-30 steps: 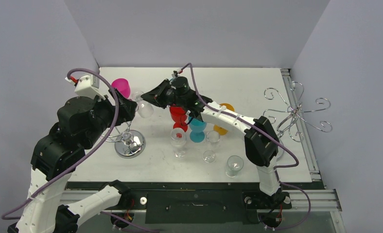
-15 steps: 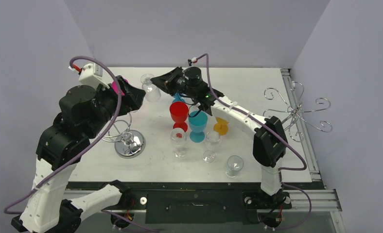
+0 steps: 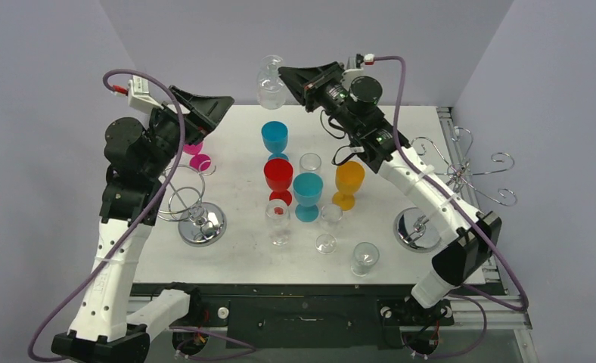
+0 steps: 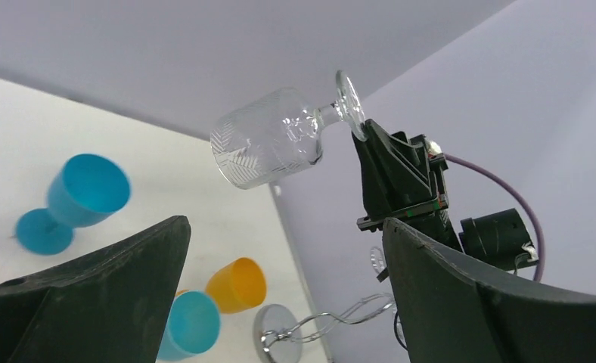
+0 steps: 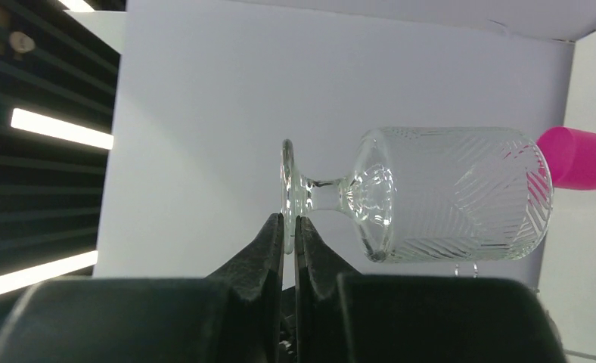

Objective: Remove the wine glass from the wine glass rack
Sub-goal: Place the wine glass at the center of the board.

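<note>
- Above the bench's (image 3: 242, 249) far edge, pinching the clear etched wine glass's (image 3: 270, 87) foot in the closed right gripper (image 3: 287, 76).
- Holding the left gripper (image 3: 225, 101) spread wide, empty.

**Bright, even light with slight blur**

Soft light fills the top view; shadows are faint and the chrome base (image 3: 203, 224) glints. In the left wrist view, the blue goblet (image 4: 83, 193) at left is smeared. In the right wrist view, strip lights (image 5: 60, 128) glare at left, and the wine glass (image 5: 446, 195) is sharp.

Red goblet (image 3: 277, 175) beside teal goblet (image 3: 307, 187)
</note>
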`<state>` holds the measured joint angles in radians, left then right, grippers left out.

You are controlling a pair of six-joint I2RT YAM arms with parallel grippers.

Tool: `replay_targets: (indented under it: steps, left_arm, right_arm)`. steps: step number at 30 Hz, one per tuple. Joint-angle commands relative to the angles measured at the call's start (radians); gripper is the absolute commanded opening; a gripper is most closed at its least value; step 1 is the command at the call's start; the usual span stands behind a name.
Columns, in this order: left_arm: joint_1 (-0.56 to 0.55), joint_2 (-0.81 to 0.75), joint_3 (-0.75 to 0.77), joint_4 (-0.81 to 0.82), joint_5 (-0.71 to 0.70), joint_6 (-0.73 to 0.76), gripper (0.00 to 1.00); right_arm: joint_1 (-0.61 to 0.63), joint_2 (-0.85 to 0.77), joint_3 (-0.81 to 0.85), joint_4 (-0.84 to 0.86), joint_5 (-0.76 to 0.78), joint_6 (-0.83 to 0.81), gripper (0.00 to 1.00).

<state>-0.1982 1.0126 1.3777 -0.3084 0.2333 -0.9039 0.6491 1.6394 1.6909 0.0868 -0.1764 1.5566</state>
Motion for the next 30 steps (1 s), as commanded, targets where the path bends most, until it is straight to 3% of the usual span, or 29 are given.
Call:
replay_targets:
  steps: [1, 9, 17, 30]
  left_arm:
    - [0.019, 0.002, -0.079, 0.459, 0.181, -0.206, 0.96]
    - [-0.028, 0.085, -0.203, 0.857, 0.194, -0.373, 0.96]
    - [-0.155, 0.169, -0.218, 0.950, 0.143, -0.363, 0.96]
    - [-0.240, 0.278, -0.225, 1.071, 0.107, -0.408, 0.96]
  right_arm:
    - [-0.025, -0.119, 0.018, 0.076, 0.044, 0.044, 0.00]
    - [-0.035, -0.194, 0.008, 0.086, 0.047, 0.111, 0.00]
    - [-0.035, -0.248, -0.022, 0.095, 0.047, 0.149, 0.00]
    - [-0.050, -0.290, -0.061, 0.122, 0.031, 0.202, 0.00]
